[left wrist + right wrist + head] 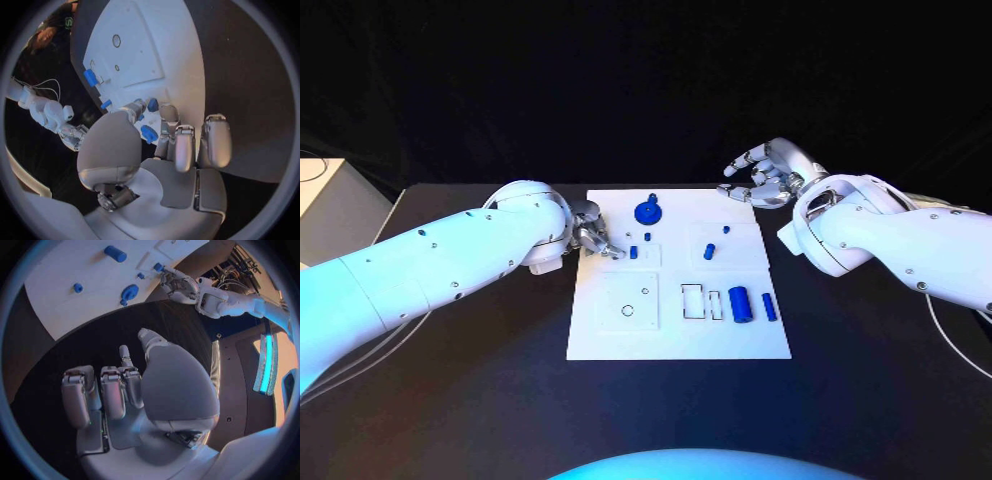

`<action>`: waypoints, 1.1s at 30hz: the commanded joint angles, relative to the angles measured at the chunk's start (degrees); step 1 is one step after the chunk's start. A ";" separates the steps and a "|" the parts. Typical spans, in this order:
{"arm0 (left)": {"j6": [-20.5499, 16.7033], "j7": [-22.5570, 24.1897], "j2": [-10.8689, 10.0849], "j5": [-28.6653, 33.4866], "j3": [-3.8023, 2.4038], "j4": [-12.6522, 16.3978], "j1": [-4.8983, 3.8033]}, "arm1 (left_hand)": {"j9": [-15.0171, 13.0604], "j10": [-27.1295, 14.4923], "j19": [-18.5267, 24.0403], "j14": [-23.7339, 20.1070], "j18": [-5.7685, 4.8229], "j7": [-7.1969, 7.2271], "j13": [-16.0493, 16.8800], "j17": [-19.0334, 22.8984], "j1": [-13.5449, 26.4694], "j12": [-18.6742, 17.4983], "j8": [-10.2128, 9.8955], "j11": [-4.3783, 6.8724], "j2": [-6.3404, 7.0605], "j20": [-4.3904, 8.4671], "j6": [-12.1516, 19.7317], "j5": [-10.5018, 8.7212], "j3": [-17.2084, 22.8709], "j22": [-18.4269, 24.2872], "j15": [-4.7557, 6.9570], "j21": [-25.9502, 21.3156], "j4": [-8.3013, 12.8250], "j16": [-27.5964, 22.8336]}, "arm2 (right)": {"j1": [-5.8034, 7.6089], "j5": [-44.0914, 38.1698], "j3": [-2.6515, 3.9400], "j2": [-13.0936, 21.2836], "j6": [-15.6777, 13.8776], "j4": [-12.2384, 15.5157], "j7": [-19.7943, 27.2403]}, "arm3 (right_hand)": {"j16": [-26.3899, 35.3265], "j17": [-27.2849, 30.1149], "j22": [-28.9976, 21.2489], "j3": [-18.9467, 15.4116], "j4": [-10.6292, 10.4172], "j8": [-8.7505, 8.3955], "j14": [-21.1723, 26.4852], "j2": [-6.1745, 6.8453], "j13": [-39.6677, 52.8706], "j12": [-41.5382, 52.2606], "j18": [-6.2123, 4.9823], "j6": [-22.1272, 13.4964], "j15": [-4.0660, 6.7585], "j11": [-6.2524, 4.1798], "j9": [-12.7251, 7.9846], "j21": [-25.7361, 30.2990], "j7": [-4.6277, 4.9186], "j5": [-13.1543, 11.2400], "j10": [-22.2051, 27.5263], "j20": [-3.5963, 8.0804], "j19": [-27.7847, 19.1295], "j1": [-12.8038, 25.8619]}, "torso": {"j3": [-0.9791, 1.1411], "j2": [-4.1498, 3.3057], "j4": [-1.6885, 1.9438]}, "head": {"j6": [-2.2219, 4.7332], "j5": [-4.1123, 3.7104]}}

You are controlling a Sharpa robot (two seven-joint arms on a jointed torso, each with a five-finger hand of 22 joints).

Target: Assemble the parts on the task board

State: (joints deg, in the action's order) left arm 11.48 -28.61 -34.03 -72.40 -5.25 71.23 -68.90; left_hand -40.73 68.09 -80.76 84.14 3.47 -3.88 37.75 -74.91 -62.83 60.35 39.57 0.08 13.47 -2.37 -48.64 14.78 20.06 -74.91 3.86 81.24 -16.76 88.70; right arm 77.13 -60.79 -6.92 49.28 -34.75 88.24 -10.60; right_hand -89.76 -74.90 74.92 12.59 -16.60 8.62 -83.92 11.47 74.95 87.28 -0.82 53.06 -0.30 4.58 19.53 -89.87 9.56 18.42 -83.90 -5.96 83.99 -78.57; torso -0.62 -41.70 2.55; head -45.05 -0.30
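1. Seen from above: white task board (678,330) lying in the middle of a black counter (473,400), one white arm reaching in from each side.
2. Scattered across the task board: a round blue knob (648,212) near the far edge, small blue pegs (710,250) mid-board, two larger blue cylinders (740,303) beside rectangular slots toward the right.
3. Left hand (596,240) poised at the task board's left edge, fingertips (150,106) bent near a small blue part (149,133); nothing pinched between them.
4. Right hand (762,180) raised off the counter just past the board's far right corner, fingers curled loosely inward, holding nothing.
5. Likely step: seating the small part into a hole near the left edge.
6. To do it well: keep the part upright, line up over the hole before pressing, push straight down, avoid nudging the nearby pegs.
7. Right hand best kept clear of the board meanwhile.
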 commanded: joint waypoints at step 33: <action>-6.03 8.04 -6.78 14.06 -4.29 6.73 1.80 | 3.64 -14.68 14.15 -5.03 4.19 -3.64 -7.94 4.40 -19.59 -4.32 -1.50 -3.25 -3.02 -3.03 6.98 -3.21 -2.15 16.04 -3.52 -14.16 0.72 -9.50 | -0.39 -0.32 0.01 0.40 0.26 0.23 0.80 | 0.00 -14.39 15.08 0.45 0.08 0.16 -5.90 -0.14 12.20 -0.17 0.82 -0.12 -0.04 0.01 0.08 -0.13 -0.20 0.46 -3.17 -0.26 6.01 0.58 | 0.09 0.07 0.04 | 0.55 -0.30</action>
State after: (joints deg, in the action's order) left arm 8.48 -26.48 -40.72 -61.70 -9.44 77.50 -67.28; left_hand -37.11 53.53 -66.28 78.69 7.58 -7.69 29.70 -69.91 -81.87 55.92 38.05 -3.36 10.75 -5.41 -41.76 11.35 18.02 -58.64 0.23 66.73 -16.22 79.02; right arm 76.78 -60.78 -6.92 49.64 -34.76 88.40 -10.54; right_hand -89.76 -74.95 74.94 12.76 -16.44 8.62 -83.93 11.47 74.92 87.28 -0.82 53.06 -0.30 4.58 19.53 -89.87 9.56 18.76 -83.90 -5.96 83.99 -78.57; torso -0.55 -41.64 2.55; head -44.59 -0.48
